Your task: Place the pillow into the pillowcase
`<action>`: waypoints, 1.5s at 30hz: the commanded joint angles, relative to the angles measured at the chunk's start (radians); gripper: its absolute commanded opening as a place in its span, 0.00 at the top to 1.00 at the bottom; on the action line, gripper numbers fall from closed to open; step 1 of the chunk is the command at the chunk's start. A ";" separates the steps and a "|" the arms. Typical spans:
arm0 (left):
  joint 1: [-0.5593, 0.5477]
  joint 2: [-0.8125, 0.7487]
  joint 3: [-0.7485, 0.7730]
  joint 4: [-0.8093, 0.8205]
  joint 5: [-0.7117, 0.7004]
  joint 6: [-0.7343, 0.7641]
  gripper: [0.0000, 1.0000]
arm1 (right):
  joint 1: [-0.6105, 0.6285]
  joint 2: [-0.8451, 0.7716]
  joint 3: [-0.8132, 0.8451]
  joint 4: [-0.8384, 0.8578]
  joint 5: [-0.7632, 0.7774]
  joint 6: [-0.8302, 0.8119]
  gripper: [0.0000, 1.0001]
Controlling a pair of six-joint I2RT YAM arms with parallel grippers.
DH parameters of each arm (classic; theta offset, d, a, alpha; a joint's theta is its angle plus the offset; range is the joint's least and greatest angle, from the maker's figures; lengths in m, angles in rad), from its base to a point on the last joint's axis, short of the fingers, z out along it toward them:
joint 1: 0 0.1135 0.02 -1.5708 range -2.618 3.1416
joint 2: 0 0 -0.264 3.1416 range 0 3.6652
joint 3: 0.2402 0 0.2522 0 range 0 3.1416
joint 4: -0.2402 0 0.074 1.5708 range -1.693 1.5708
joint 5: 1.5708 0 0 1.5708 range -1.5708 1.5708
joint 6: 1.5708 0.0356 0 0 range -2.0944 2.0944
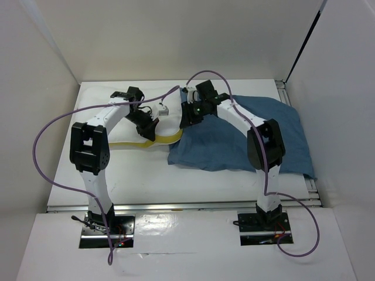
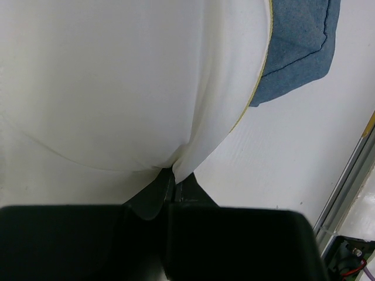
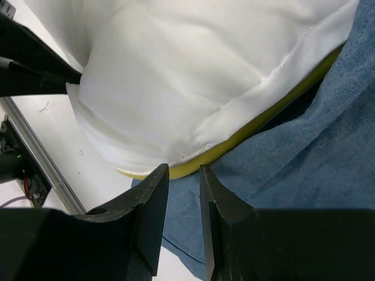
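so the pillow (image 2: 117, 76) is lying on the far left part of the table (image 1: 146, 181), white on white, which makes it kinda hard to pick out from above. Its yellow band runs along the near edge. The right end of it meets the left edge of the pillowcase (image 1: 234, 137), the wrinkly blue thing spread over the right half of the table. In the right wrist view the yellow edge sits right on the blue cloth. Honestly can't tell whether any of the pillow is actually inside.

The left gripper (image 2: 173, 178) is clamped tight on a fold of the pillow's white fabric, with the cloth bunched up to a point between the fingers.

The right gripper (image 3: 183, 172) is at the pillow/pillowcase junction. Its jaws are a little apart with nothing between them, tips just short of the yellow band and over the blue cloth. The two grippers are pretty near each other, left one on the left side of that corner.
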 commanded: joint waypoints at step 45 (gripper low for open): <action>0.008 0.025 0.048 -0.008 0.037 0.002 1.00 | -0.037 0.051 0.192 -0.052 -0.011 -0.018 1.00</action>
